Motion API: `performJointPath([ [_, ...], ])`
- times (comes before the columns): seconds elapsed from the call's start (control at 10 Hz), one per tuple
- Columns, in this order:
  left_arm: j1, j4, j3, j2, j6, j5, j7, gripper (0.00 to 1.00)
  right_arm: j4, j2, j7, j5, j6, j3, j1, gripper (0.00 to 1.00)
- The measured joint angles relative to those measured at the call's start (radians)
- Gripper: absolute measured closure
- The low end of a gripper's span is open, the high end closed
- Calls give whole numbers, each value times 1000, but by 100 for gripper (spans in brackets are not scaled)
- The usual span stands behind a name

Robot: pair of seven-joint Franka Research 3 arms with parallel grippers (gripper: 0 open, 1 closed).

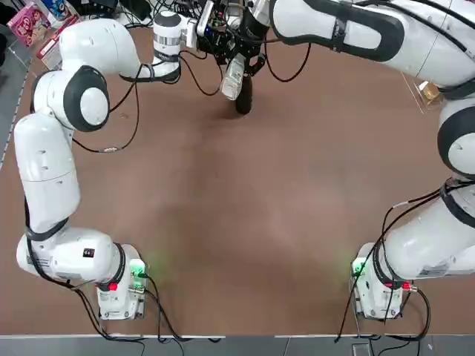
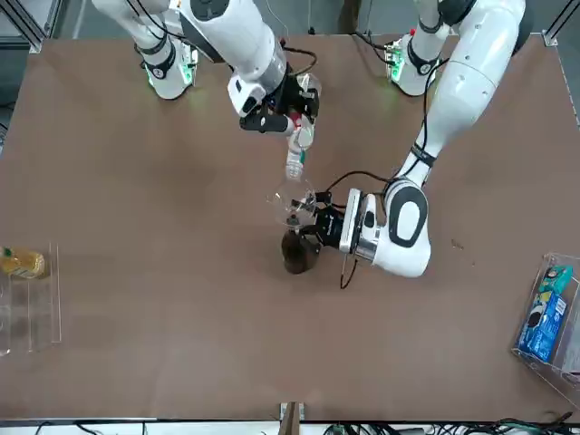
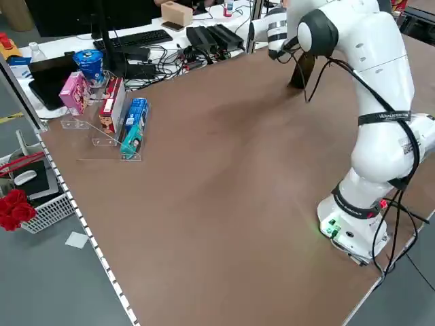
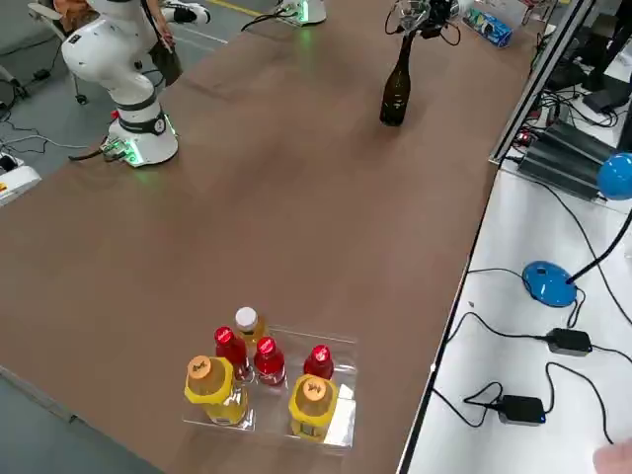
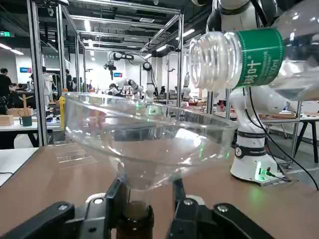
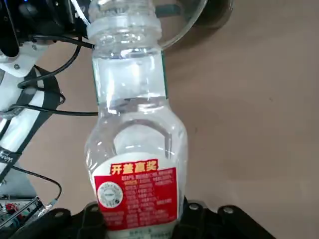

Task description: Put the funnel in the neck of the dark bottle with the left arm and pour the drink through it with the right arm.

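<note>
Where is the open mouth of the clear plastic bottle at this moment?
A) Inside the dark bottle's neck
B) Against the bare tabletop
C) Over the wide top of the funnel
C: the clear plastic bottle is tilted with its mouth over the funnel, above the dark bottle.

Beneath the left gripper (image 5: 148,185), a brown tabletop (image 1: 260,185) is spread, with grey floor (image 3: 54,285) seen lower down past its edge. Beyond that gripper, a white desk (image 4: 474,395) is placed, a keyboard (image 3: 132,39) laid on it. Higher up, metal posts (image 5: 39,74) are lit by bright ceiling lights (image 5: 87,25).
</note>
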Motion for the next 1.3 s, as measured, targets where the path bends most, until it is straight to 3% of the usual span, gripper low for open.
performJointPath([
  [0.7, 2, 0, 0, 0, 0, -1, 0, 56, 21, 21, 25, -8, 0, 2, 0, 58],
  [1.0, 3, 0, 0, 0, 0, -1, 0, 56, 26, 21, 12, -189, -5, 40, 2, 58],
  [1.3, 3, 0, 0, 0, 0, -1, 0, 53, 24, 18, 4, -299, -19, 55, 3, 58],
])
